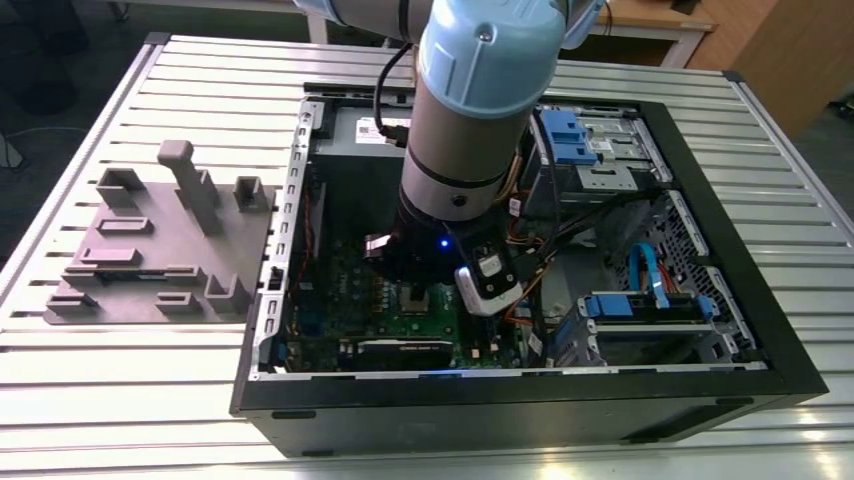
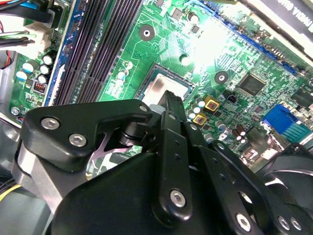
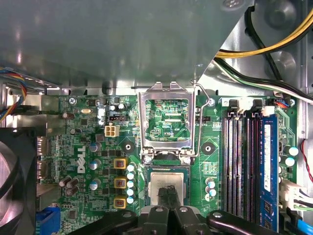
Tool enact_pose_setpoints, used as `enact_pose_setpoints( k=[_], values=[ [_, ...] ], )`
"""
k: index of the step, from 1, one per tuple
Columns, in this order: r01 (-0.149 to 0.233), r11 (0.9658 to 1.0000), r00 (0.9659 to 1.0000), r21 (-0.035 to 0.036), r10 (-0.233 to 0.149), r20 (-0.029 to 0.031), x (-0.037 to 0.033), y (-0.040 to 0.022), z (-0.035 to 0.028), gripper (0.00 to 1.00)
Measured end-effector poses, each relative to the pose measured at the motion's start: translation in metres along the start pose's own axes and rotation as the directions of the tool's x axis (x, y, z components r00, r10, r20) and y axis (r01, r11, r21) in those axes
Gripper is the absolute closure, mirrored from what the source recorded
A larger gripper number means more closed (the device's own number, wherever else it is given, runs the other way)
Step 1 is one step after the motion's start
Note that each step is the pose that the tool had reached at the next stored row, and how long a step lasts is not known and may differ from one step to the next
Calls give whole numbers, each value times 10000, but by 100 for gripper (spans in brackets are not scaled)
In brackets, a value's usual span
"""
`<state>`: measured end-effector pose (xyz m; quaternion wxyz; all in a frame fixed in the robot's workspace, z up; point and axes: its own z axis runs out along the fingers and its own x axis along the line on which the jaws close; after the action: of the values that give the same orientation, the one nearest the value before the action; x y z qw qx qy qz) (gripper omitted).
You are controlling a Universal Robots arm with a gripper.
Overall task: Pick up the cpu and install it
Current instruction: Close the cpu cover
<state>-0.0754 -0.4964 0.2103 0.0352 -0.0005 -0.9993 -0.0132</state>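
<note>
Black bolted linkage plates of the pincer (image 2: 172, 98) fill the foreground in both wrist views. Its two slim black fingers (image 3: 165, 196) are drawn together with no gap between them, clamped on nothing that shows. The fingertips sit directly over the middle of the cpu (image 3: 168, 178), a small flat square chip with a shiny silver-grey metal top; contact with that top cannot be confirmed. The chip lies flat and level inside the dark square socket (image 2: 145, 81) on the green printed motherboard (image 3: 88, 147). A hinged square metal socket bracket (image 3: 143, 125) stands swung open just beyond the chip, with bare board visible through its frame. On one side of the socket run long narrow black memory slots (image 3: 242, 161), with one blue memory stick (image 3: 269, 166) seated farthest from the socket. On the opposite side, three small yellow square components (image 3: 120, 164) stand in a row. Yellow and black cables (image 3: 274, 46) cross the grey metal chassis wall past the slots. In the exterior view, the pale blue and grey robot arm (image 1: 467, 120) reaches down into an open black computer case (image 1: 747, 380) lying on a ribbed metal tabletop (image 1: 134, 400). A grey moulded fixture block (image 1: 160, 250) rests on the tabletop just beside the case, at the exterior view's left.
</note>
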Motion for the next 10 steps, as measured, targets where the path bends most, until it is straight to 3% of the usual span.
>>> enact_pose_setpoints(
  k=[3,10],
  values=[
    [1,10000,10000,6,-1,2,2,-1,-13,89],
    [0,10000,10000,-1,0,13,24,21,-320,89]
  ],
)
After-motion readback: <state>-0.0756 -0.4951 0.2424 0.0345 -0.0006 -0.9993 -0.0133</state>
